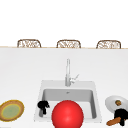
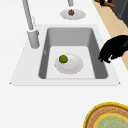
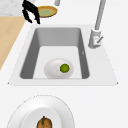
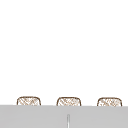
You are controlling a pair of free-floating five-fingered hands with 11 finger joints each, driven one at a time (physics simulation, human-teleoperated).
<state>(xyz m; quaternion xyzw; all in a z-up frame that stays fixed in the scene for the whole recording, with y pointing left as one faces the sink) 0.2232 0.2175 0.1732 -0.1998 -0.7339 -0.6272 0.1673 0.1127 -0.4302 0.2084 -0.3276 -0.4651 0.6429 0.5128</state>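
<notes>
- Left robot hand (image 1: 43,106): fingers curled, holding nothing, at the sink's (image 1: 40,100) left front rim.
- Right robot hand (image 1: 121,115): near a brown piece of bread on the bench.
- White bowl (image 2: 68,63) with green fruit (image 2: 63,59): in the basin, nearer the left robot hand.

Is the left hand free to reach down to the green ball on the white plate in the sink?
Probably yes: the left hand hovers at the sink's edge, holding nothing, and nothing covers the green ball.
</notes>
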